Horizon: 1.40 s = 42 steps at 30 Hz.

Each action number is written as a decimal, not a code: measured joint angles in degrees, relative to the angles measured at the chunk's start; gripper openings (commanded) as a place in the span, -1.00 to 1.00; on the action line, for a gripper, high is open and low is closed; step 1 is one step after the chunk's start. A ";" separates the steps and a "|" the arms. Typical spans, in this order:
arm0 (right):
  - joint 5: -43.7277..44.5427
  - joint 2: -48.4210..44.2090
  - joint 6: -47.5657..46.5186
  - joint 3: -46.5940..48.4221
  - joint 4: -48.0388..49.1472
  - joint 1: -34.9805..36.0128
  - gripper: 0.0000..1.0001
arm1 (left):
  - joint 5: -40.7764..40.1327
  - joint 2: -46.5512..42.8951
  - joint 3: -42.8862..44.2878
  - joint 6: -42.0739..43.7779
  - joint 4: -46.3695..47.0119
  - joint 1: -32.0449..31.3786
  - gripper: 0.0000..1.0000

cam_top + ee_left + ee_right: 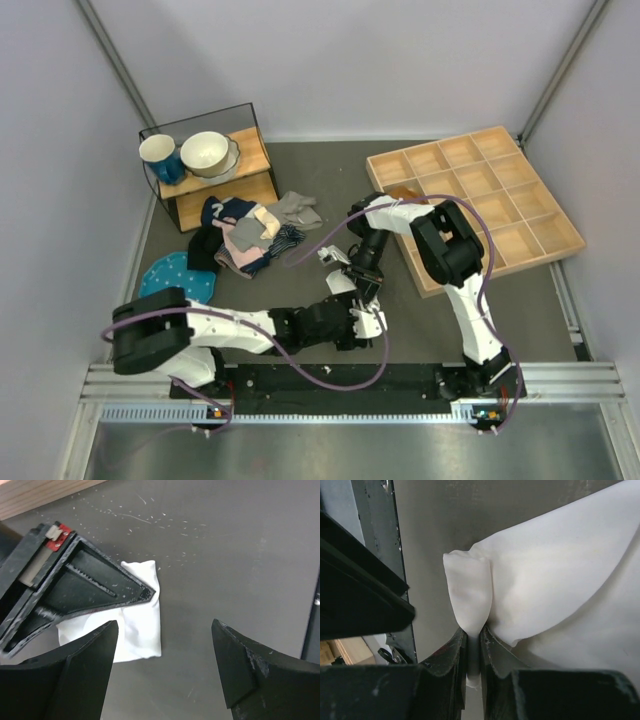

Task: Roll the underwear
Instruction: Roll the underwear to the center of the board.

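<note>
The white underwear (341, 282) lies on the dark table at the middle, between both arms. In the right wrist view it (555, 570) fills the upper right, with a folded edge pinched upward. My right gripper (473, 635) is shut on that fold. It also shows in the left wrist view (145, 594), its tip pressed on the white cloth (140, 630). My left gripper (164, 630) is open, hovering over the cloth's edge with part of the cloth showing between its fingers. In the top view the left gripper (366, 320) sits just in front of the right gripper (364, 282).
A pile of mixed clothes (245, 235) lies at the back left, with a blue dotted cloth (178, 275) beside it. A wooden shelf (215, 180) holds a blue cup (162, 158) and a bowl (208, 152). A wooden compartment tray (480, 200) stands at the right.
</note>
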 measured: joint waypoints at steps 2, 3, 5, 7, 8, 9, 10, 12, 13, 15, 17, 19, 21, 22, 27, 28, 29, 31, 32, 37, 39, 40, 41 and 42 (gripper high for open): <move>0.00 0.00 0.02 0.00 0.02 0.00 -0.77 | -0.55 4.35 1.64 0.87 1.79 0.00 0.64; 0.00 0.00 0.04 0.00 0.02 0.00 -0.77 | -1.01 6.10 2.16 1.14 2.47 0.00 0.64; 0.02 0.00 0.04 0.00 0.02 0.00 -0.77 | -2.27 8.57 2.71 1.64 3.13 0.00 0.64; 0.02 0.00 0.07 0.00 0.02 0.00 -0.77 | -4.00 10.58 3.28 2.10 3.45 0.00 0.64; 0.02 0.00 0.09 0.00 0.02 0.00 -0.77 | -4.85 11.15 3.69 2.38 3.98 -0.02 0.64; 0.02 0.02 0.11 0.00 0.02 0.00 -0.77 | -5.55 11.47 4.00 2.54 4.24 0.00 0.64; 0.02 0.02 0.15 0.00 0.00 0.00 -0.77 | -6.27 11.80 4.22 2.60 4.42 0.00 0.63; 0.00 0.11 0.26 0.02 0.00 0.00 -0.77 | -7.69 12.37 4.26 2.95 4.94 0.00 0.59; 0.02 0.17 0.35 0.15 -0.09 0.00 -0.77 | -8.15 12.52 4.33 3.04 5.11 0.00 0.57; 0.07 0.22 0.42 0.26 -0.17 0.00 -0.77 | -8.96 12.92 4.44 3.32 5.29 0.00 0.48; 0.09 0.22 0.42 0.26 -0.20 0.00 -0.77 | -9.66 13.57 5.07 3.19 5.09 0.15 0.22; 0.15 0.22 0.42 0.24 -0.24 0.00 -0.77 | -9.60 14.29 5.70 2.47 4.50 0.57 -0.18; 0.17 0.22 0.42 0.26 -0.24 -0.02 -0.77 | -8.39 14.95 6.40 1.70 3.69 1.38 -0.53; 0.17 0.22 0.42 0.24 -0.24 -0.09 -0.74 | -7.85 15.02 6.60 1.29 3.13 1.81 -0.68; 0.00 0.24 0.63 0.26 -0.39 -0.17 -0.58 | -4.11 14.58 6.84 -0.22 1.55 3.65 -1.00; -0.09 0.22 0.72 0.26 -0.50 -0.22 -0.53 | -2.62 14.27 6.84 -0.61 1.22 4.31 -1.00; -0.22 0.22 0.94 0.31 -0.55 -0.26 -0.50 | -1.16 13.92 6.84 -1.09 0.85 4.96 -1.00; -0.70 0.22 1.31 0.31 -0.74 -0.50 -0.32 | 2.62 13.27 6.82 -2.29 0.26 6.80 -1.00; -1.09 0.22 1.49 0.33 -0.81 -0.74 -0.28 | 4.35 12.96 6.78 -2.80 0.11 7.80 -1.00; -3.72 -1.27 2.54 0.74 0.81 -4.02 -0.17 | 15.87 11.82 6.29 -6.80 -0.28 14.16 -1.00; -4.61 -2.71 2.91 0.76 2.34 -6.36 -0.17 | 20.50 11.82 6.29 -8.39 -0.46 16.24 -1.00; -5.18 -3.61 2.99 0.79 3.19 -7.85 -0.17 | 21.62 11.85 6.29 -8.74 -0.57 17.14 -1.00; -5.70 -4.48 3.08 0.87 3.82 -9.38 -0.18 | 23.43 11.96 6.32 -9.29 -0.68 18.05 -1.00; -6.23 -5.38 3.23 0.87 4.50 -10.58 -0.17 | 25.16 12.22 6.40 -9.81 -0.74 18.88 -1.00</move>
